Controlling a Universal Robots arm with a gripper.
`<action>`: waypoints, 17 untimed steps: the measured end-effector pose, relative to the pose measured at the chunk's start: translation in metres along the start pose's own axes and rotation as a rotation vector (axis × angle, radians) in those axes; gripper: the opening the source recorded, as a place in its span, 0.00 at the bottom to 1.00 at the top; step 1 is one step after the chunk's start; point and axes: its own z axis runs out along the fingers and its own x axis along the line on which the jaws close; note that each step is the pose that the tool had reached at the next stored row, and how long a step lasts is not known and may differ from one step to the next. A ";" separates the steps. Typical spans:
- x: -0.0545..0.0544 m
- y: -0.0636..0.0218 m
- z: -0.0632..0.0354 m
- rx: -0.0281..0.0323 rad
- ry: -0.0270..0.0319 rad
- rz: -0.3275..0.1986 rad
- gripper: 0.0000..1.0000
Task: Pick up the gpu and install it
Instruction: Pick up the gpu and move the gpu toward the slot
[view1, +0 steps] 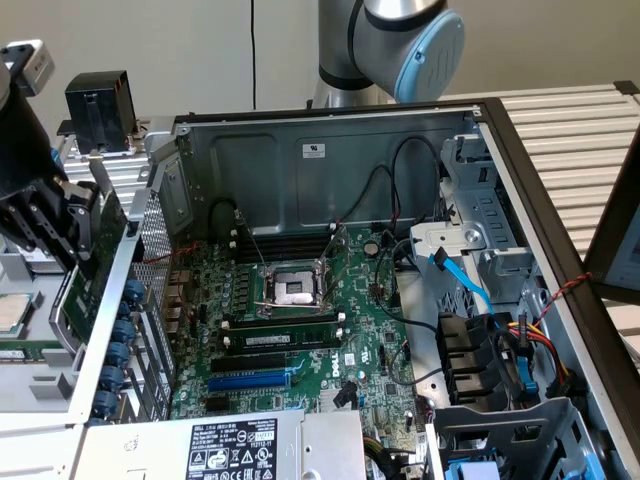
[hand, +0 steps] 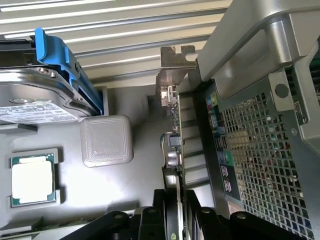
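Fingers (hand: 150, 220) clamp the gpu (hand: 172, 142) between them, one black pad on each face; the fingers' bases are cut off at the picture's edge. The wrist view sees the card edge-on, with bracket and ports showing and both faces hidden. In the exterior view the gpu (view1: 98, 235) hangs upright outside the case (view1: 330, 118), just beside its perforated rear wall at that view's left. Whether they touch is unclear. It is well apart from the motherboard (view1: 300, 330). A cpu (hand: 31, 180) lies nearby.

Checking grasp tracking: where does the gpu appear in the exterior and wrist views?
Exterior view: gpu at the exterior view's left, held by the gripper just outside the perforated case wall.
Wrist view: gpu edge-on in the gripper, beside that wall.
Shared landmark: the perforated case wall.
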 end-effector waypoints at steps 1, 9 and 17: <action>0.000 0.0001 -0.0010 -0.0001 0.0000 0.000 0.29; -0.001 0.0003 -0.0045 0.0002 0.0012 0.001 0.29; -0.001 0.0006 -0.0063 0.0014 0.0052 0.003 0.29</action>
